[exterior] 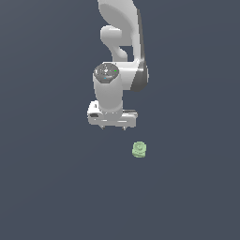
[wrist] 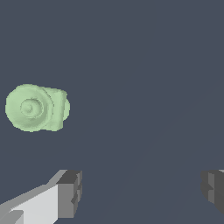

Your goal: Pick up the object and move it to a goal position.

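The object (exterior: 139, 149) is a small pale green stubby ridged cylinder with a round ringed top, lying on the dark grey floor. My white gripper (exterior: 114, 127) hangs above the floor, up and toward the exterior view's left of the object, apart from it. Its jaws stand wide open and hold nothing. In the wrist view the object (wrist: 36, 108) lies off to one side, outside the gap between the two dark fingertips (wrist: 70, 193); the gripper's midpoint (wrist: 141, 192) is over bare floor.
The white arm (exterior: 119, 42) rises behind the gripper toward the top of the exterior view. The floor (exterior: 56, 187) is a plain dark grey surface with nothing else on it in view.
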